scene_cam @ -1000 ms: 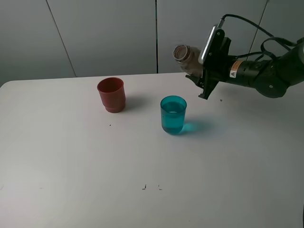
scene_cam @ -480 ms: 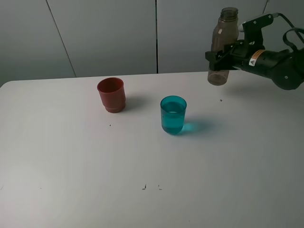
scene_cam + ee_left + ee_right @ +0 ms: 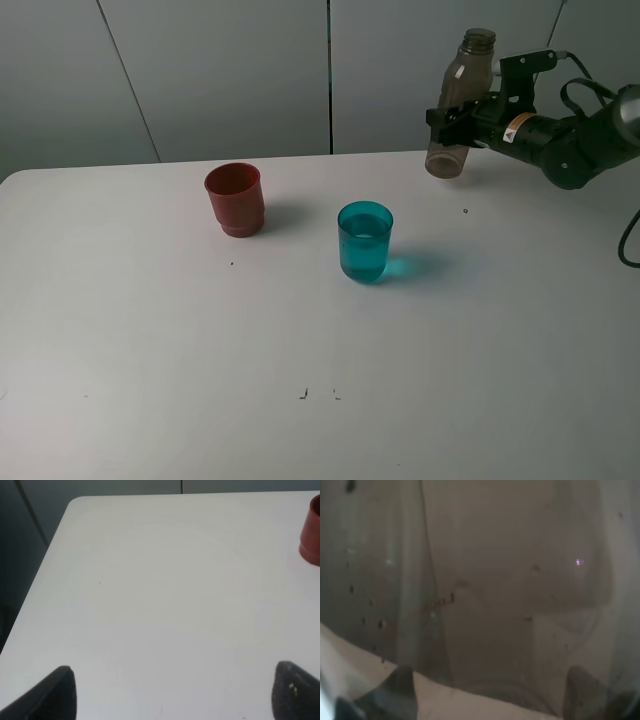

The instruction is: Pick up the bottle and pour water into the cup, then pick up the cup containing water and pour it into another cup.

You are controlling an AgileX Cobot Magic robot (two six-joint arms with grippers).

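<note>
R. hand (image 3: pixel 452 114): closed on the bottle (image 3: pixel 468 70), clamped across the mid-body from the side. The wrist view confirms this; the smoky bottle wall (image 3: pixel 495 580) fills the frame between the two fingertips (image 3: pixel 400 687), with droplets on the plastic.

Bottle: near upright, neck up, no cap, leaning slightly. It sits at the far right of the worktop (image 3: pixel 150 350), base low over the rear edge. Cannot tell whether the base touches the surface. No liquid level discernible inside.

L. hand (image 3: pixel 175 695): open, fingertips wide apart, nothing between them and nothing touched. It hangs over bare worktop near a corner. Not seen in the high view.

Teal cup (image 3: pixel 365 241): upright, approx. centre of the worktop, liquid visible inside, teal glow cast on the surface to its right. Well apart from the bottle, and nearer the camera than it.

Red cup (image 3: pixel 235 199): upright, left of and slightly behind the teal cup, not touching it. Contents not visible. Its edge also shows in the l. wrist view (image 3: pixel 312 530).
</note>
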